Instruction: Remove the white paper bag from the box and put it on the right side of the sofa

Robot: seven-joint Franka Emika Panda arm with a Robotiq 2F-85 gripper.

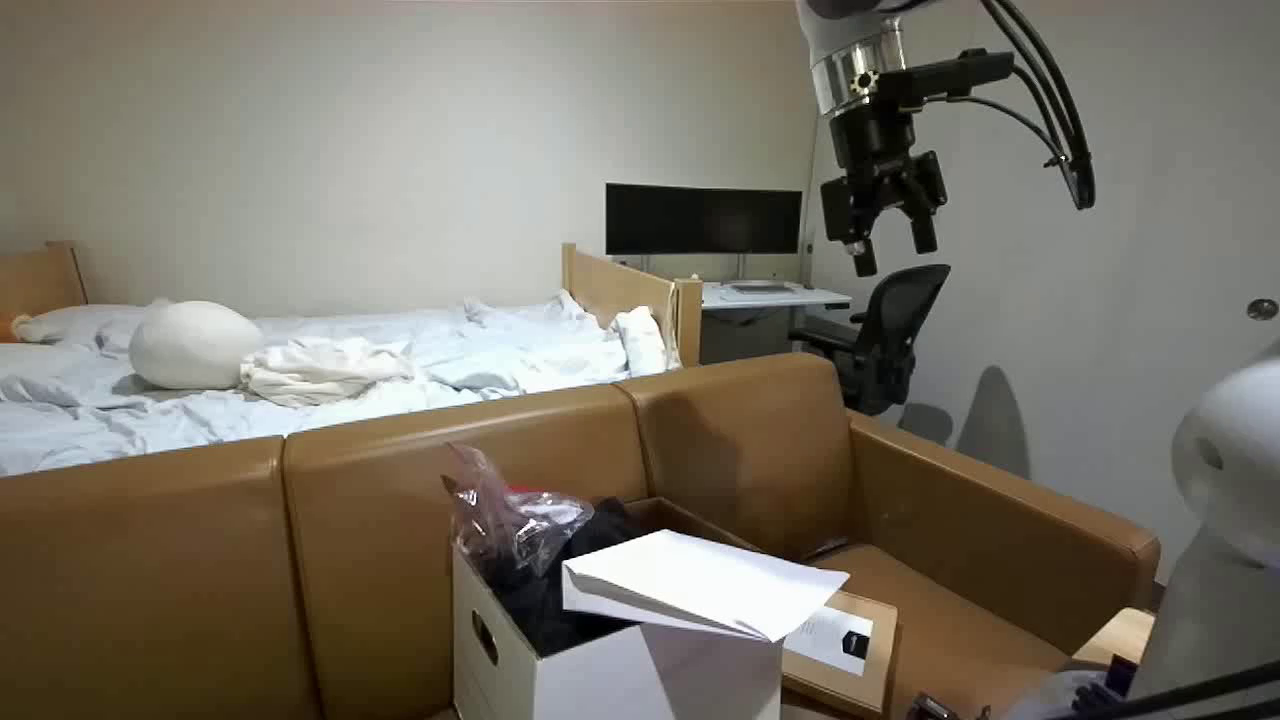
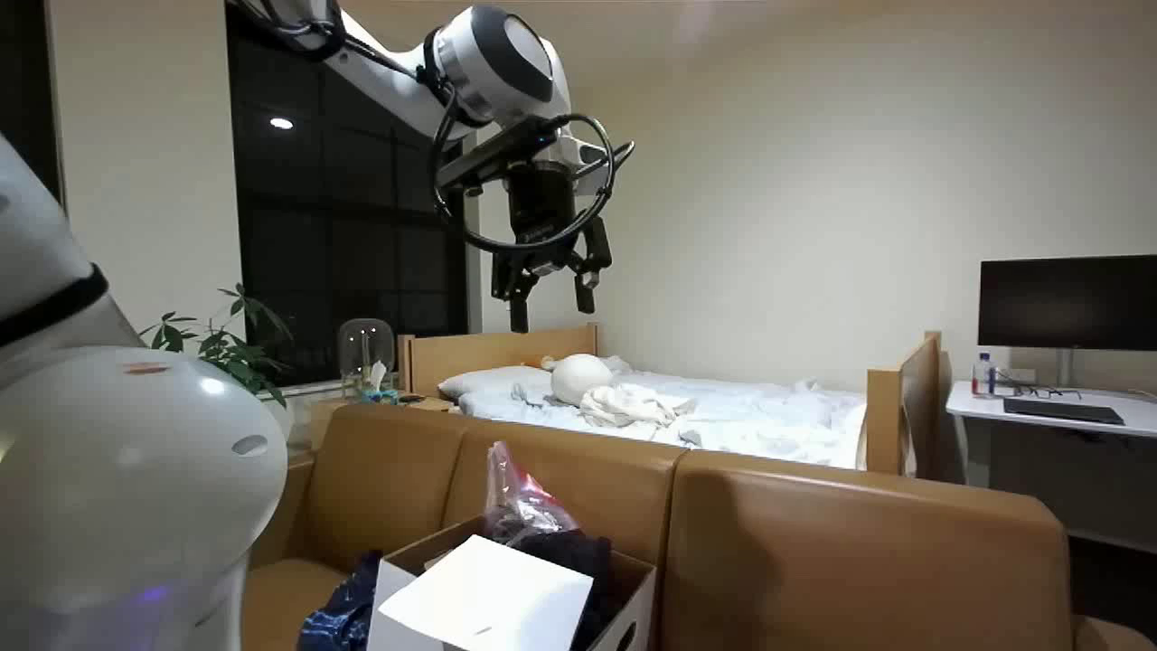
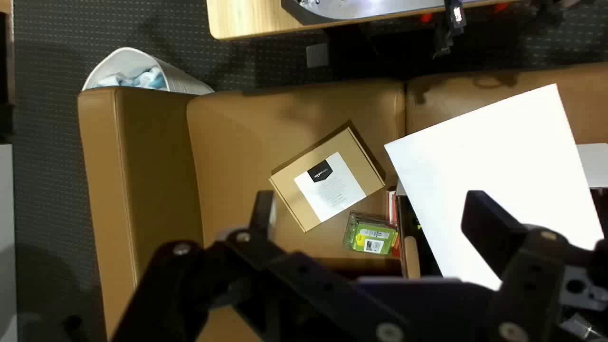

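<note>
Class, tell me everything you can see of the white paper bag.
The white paper bag is flat, roughly rectangular and paper-like, with a folded or layered edge visible in an exterior view. Its upper face shows no print in the wrist view. It lies tilted across the top of the white box, parts sticking out past the rim. It seems to touch the box; its full support is hidden. The open gripper hangs higher, not touching it.

Robot arm raised, with the pincer directed downward.
The rounded white lower joint stands at the edge of both exterior views; the forearm slopes down to a bent wrist. Below it the pincer hangs in the air, slightly tilted, its two black fingers well apart, one at each side in the wrist view.
</note>
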